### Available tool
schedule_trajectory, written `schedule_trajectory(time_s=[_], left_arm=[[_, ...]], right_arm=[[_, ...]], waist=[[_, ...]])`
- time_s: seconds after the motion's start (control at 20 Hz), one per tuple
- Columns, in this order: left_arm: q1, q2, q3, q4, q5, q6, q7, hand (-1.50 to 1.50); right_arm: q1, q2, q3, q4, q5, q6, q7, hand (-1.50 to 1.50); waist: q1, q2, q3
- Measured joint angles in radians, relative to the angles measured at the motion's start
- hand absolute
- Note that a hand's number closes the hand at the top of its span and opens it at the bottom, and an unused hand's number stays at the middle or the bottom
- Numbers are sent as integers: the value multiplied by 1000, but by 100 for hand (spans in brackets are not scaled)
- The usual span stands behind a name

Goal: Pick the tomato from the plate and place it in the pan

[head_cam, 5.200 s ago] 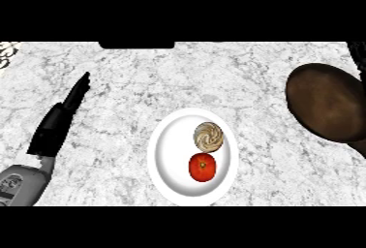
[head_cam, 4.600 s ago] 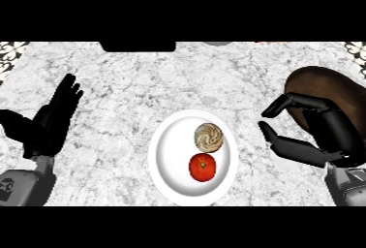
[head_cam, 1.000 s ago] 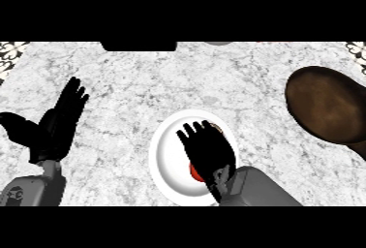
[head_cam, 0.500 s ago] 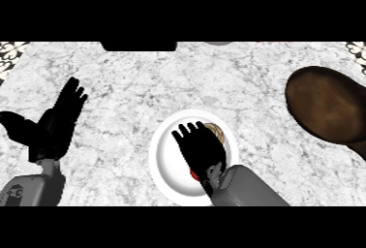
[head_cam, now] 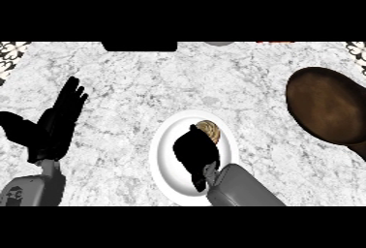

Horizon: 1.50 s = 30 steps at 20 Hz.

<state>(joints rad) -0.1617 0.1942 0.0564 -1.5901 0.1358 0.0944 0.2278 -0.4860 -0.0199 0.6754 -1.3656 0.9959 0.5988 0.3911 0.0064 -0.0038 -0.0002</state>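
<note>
Plate (head_cam: 166, 160): white, mid-counter; we take it as our landmark.
Right hand (head_cam: 194, 154): over the plate's middle, fingers curled; we cannot tell what they pinch.
Tomato: hidden from us under that hand.
Bun (head_cam: 210, 131): on the plate's far part, touching the hand.
Pan (head_cam: 328, 110): right of the plate, well apart.
Left hand (head_cam: 57, 121): left of the plate, spread, resting.

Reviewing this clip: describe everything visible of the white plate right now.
The white plate is round, plain and glossy, ceramic by its look, lying flat on the grey-white marbled counter, low and centre in the head view. The right hand covers most of its middle, fingers curled down, forearm crossing the near rim. A tan, swirled round food item shows at its far right, beside the hand. No tomato is visible on it; the hand may hide it.
</note>
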Motion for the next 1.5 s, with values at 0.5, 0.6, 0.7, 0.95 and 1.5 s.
schedule_trajectory(time_s=[0.5, 0.6, 0.7, 0.95, 1.5], left_arm=[[-1, -9, 23, 4, -10, -18, 0, 0], [4, -16, 19, -2, -15, -15, 0, 0], [-2, -8, 29, -12, -12, -12, 20, 0], [12, -4, 39, -10, -12, -14, 10, 0], [11, -11, 32, -10, -23, -14, 11, 0]], right_arm=[[23, 18, -42, 62, 46, -114, -124, 150], [49, -8, -73, 6, 41, -99, -120, 150], [109, -49, -100, -73, 36, -101, -99, 150], [274, -162, -166, -293, 44, -150, -56, 150], [289, -289, -274, -847, 150, -129, 57, 150]], waist=[[-3, -2, 0], [-6, -1, 0], [-14, -2, 0], [-30, -3, 0], [-26, -3, 0]])
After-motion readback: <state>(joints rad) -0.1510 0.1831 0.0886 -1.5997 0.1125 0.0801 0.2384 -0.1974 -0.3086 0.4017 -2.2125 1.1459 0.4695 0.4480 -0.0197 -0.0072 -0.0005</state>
